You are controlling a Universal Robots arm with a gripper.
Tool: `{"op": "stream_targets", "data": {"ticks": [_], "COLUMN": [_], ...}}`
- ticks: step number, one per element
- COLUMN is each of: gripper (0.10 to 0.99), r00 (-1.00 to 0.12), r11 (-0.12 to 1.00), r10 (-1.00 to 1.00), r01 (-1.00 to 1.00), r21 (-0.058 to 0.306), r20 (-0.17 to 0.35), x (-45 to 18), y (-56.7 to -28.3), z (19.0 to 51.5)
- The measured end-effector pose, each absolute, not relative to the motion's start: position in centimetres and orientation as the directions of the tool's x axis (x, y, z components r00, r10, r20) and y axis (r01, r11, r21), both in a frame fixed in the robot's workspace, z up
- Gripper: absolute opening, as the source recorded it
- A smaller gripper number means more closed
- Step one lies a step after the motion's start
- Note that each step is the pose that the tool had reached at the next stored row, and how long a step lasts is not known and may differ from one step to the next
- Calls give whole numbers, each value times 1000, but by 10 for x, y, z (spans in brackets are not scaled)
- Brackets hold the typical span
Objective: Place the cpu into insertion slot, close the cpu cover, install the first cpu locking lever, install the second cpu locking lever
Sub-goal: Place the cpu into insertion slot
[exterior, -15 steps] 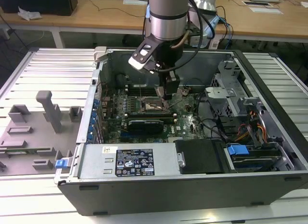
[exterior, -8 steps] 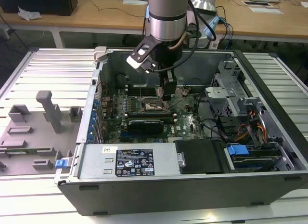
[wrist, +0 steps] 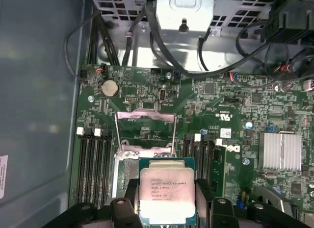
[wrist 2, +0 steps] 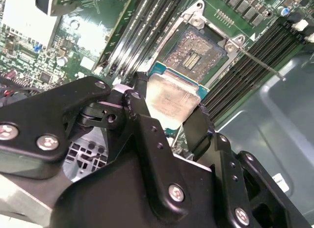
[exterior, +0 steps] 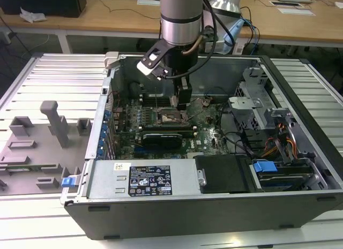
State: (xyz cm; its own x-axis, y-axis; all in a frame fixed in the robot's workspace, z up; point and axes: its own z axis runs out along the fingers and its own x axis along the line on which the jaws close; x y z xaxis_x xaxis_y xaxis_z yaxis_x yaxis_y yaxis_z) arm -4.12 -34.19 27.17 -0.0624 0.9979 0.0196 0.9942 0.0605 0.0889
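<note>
Pinching small flat square silver-topped cpu (wrist: 167, 191) between black gripper (wrist 2: 170, 106) fingers, hovering near empty dark-gold square insertion slot (wrist 2: 192, 52); thin silver frame cpu cover (wrist: 145, 114) standing open; seating, closing, locking all remaining.

The exterior view looks down from high at the near side of the open computer case (exterior: 214, 222), taking in the whole case and the arm (exterior: 181, 19). Both wrist views ride close above the motherboard (wrist: 221, 100) (wrist 2: 83, 51), sharing the cpu (wrist: 167, 189) (wrist 2: 169, 98) held at the gripper (wrist: 167, 201) (wrist 2: 169, 104); they seem to face roughly opposite ways.
</note>
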Motion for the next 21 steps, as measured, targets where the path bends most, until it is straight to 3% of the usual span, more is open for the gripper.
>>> {"op": "stream_targets", "data": {"ticks": [21], "gripper": [541], "r00": [-38], "r11": [37], "r10": [999], "r01": [995], "r21": [88], "r20": [12], "x": [-53], "y": [-331], "z": [239]}}
